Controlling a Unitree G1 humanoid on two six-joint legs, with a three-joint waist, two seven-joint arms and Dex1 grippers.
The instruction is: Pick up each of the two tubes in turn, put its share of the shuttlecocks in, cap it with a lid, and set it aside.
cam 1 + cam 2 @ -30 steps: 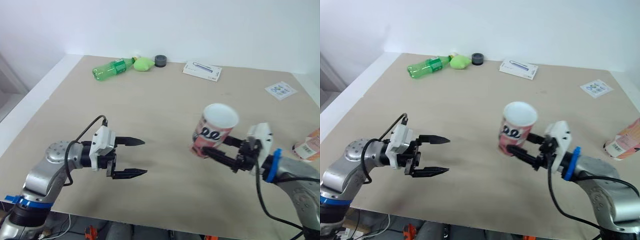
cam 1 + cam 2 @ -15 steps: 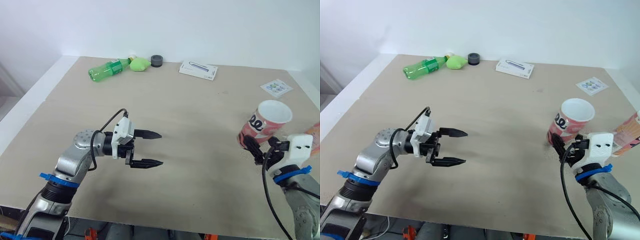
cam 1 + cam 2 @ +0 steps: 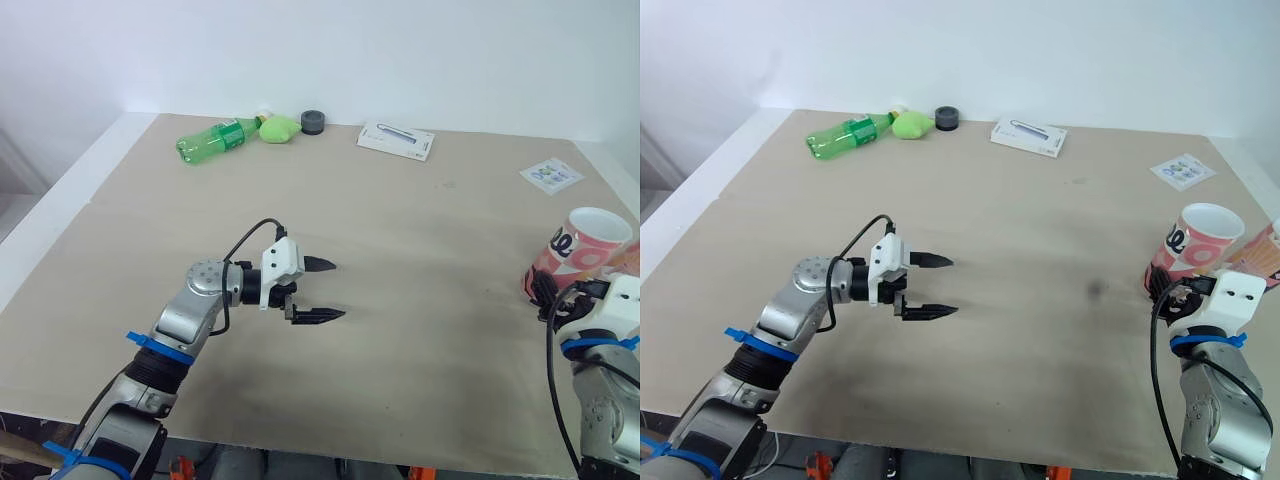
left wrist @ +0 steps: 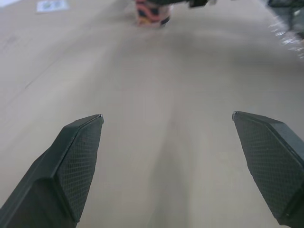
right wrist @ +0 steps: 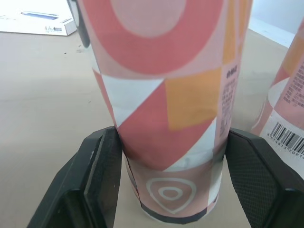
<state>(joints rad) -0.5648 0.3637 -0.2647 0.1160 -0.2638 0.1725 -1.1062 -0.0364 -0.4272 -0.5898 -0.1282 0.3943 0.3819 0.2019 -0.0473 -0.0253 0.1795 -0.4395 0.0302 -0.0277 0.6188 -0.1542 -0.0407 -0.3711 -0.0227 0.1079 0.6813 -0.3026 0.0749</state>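
A pink and orange patterned tube (image 3: 578, 250) with an open white mouth leans slightly at the table's right edge, its base down at the surface. My right gripper (image 3: 550, 293) is shut on its lower part. In the right wrist view both fingers (image 5: 97, 178) press the tube (image 5: 166, 80) from either side. A second pink tube (image 5: 289, 109) with a barcode lies just beyond it, by the right edge (image 3: 1262, 262). My left gripper (image 3: 338, 290) hovers open over the middle of the table, holding nothing. In the left wrist view its fingers (image 4: 71, 166) stand wide apart, pointing toward the far-off tube (image 4: 152, 10).
Along the back edge lie a green plastic bottle (image 3: 212, 139), a yellow-green lump (image 3: 285, 127), a dark grey round lid (image 3: 316, 121) and a flat white box (image 3: 396, 140). A small printed sheet (image 3: 551, 176) lies at the back right. The table (image 3: 400, 240) is bare between the grippers.
My right gripper has carried the tube rightward and down to the table's right edge. The left gripper has reached further toward the table's middle, still open.
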